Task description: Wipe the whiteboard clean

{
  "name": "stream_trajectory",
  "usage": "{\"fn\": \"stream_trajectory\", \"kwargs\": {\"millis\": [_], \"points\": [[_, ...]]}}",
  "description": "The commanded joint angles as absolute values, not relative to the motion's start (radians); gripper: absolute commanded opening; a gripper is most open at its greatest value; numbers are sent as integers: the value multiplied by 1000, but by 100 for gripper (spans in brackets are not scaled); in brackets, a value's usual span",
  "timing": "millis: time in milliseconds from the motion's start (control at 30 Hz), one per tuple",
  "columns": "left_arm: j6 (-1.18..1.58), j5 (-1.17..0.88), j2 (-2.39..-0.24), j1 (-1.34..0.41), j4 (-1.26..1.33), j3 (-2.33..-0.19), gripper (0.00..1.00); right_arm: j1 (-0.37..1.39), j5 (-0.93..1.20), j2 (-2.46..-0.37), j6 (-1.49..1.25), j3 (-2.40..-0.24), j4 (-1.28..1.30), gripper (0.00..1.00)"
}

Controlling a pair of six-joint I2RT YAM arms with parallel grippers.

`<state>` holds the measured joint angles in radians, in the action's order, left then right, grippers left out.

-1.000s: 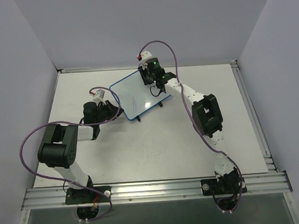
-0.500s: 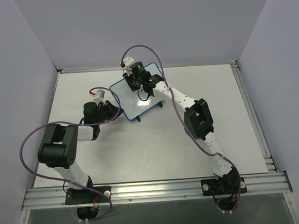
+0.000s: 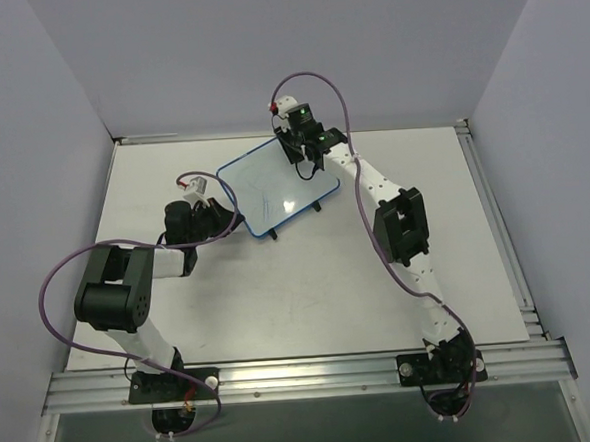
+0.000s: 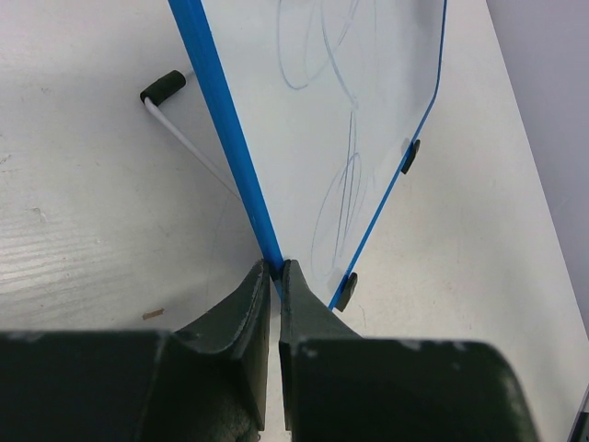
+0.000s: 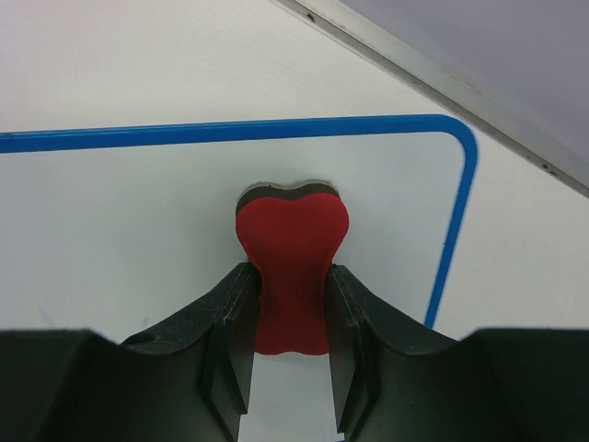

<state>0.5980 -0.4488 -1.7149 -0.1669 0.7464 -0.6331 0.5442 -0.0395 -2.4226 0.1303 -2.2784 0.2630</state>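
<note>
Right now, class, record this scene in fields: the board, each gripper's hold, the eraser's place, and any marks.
Board: whiteboard, blue-rimmed, propped on the table
Left side: left gripper shut on the whiteboard's rim
Right side: right gripper shut on the red eraser
Eraser place: over the board, near a rounded corner
Marks: faint blue scribbles on the surface

The work surface is a flat white table point(image 3: 280, 302), enclosed on three sides by plain, matte, pale lavender-grey panels: a back wall point(image 3: 285, 51), a left wall point(image 3: 23, 198) and a right wall point(image 3: 559, 115). An extruded aluminium rail point(image 3: 304, 373) runs across the near edge of the table, a second rail point(image 3: 498, 229) follows its right edge, and a narrow metal strip point(image 3: 170, 137) lines the far edge. Lighting is even and diffuse, casting only soft shadows on the table.
</note>
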Motion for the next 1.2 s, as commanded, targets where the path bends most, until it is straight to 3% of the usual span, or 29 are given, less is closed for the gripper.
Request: {"fn": "stream_trajectory", "kwargs": {"millis": [0,700,1167], "points": [[555,-453,-1700,-176,741,-657,2,496,-121,-2490,172,-2325,379,3],[554,-451,-1703,-176,741,-657,2,480,-130,-2545,190,-2405,356,3],[555,-449,-1710,-178,744,-660,3,707,-75,-2511,224,-2375,307,4]]}}
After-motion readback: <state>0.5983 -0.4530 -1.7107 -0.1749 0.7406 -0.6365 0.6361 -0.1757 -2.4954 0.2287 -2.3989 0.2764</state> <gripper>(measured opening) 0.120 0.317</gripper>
